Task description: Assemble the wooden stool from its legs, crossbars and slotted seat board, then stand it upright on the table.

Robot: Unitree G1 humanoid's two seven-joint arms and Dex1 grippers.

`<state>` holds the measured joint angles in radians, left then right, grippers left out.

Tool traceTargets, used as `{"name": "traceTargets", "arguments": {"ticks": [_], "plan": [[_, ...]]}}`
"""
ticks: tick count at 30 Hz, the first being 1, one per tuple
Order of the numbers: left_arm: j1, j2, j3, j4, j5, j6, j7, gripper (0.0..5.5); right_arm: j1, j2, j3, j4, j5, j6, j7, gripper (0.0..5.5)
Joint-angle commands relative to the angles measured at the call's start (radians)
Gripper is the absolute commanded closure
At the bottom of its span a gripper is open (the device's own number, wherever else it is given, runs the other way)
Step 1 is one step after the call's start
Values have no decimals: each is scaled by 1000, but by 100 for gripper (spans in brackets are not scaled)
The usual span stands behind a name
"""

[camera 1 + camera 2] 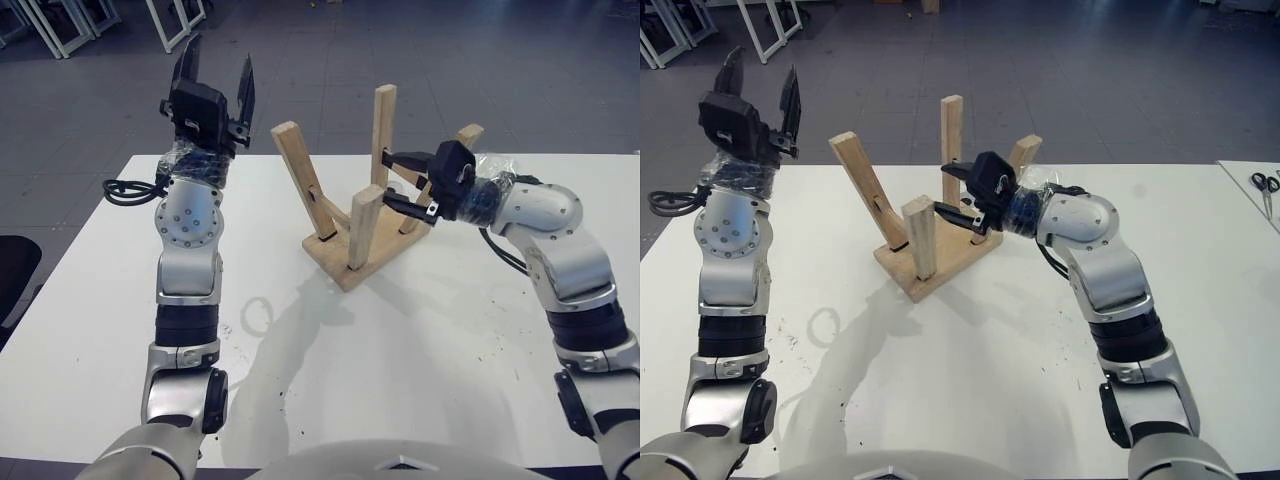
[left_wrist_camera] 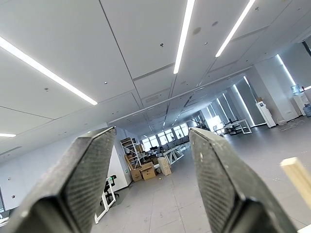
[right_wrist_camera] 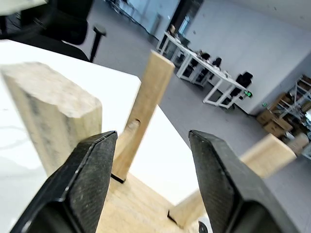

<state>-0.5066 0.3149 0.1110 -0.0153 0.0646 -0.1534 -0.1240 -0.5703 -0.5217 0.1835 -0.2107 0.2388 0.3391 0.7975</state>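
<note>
The wooden stool (image 1: pixel 345 262) lies upside down on the white table (image 1: pixel 420 380), its seat board flat on the top and its legs pointing up. Nearest me stands a short leg (image 1: pixel 364 226), a slanted leg (image 1: pixel 300 170) is on the left, and a tall leg (image 1: pixel 383 120) is at the back. My right gripper (image 1: pixel 386 176) is open beside the stool's right side, level with the legs, with nothing between its fingers. In the right wrist view the near leg (image 3: pixel 53 116) and the seat board (image 3: pixel 141 208) lie just ahead. Well left of the stool, my left gripper (image 1: pixel 218 60) is raised high, open and empty.
A black cable (image 1: pixel 130 190) hangs coiled from my left arm's wrist. Scissors (image 1: pixel 1265 185) rest on a neighbouring table to the right. White table frames (image 1: pixel 60 25) stand on the floor behind.
</note>
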Motion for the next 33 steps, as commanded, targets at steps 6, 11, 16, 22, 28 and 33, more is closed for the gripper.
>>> {"name": "traceTargets", "arguments": {"ticks": [6, 11, 16, 22, 28, 33], "plan": [[-23, 29, 77, -1, 69, -39, 133, 274, -381, 180, -237, 13, 209, 143, -222, 279], [-46, 78, 164, 42, 99, -52, 234, 274, -529, 292, -294, 111, 415, 273, -261, 279], [-30, 71, 160, 69, 94, -33, 241, 274, -260, 239, -60, 85, 449, 556, -171, 279], [-23, 52, 123, 73, 67, -9, 206, 274, -239, 233, -46, 41, 440, 652, -226, 279], [3, 40, 99, 51, -2, 22, 134, 274, -398, 300, -396, 9, 633, 623, -414, 279], [65, 60, 64, -34, -241, 118, -128, 274, -187, 47, -214, 31, 362, 486, -289, 279]]}}
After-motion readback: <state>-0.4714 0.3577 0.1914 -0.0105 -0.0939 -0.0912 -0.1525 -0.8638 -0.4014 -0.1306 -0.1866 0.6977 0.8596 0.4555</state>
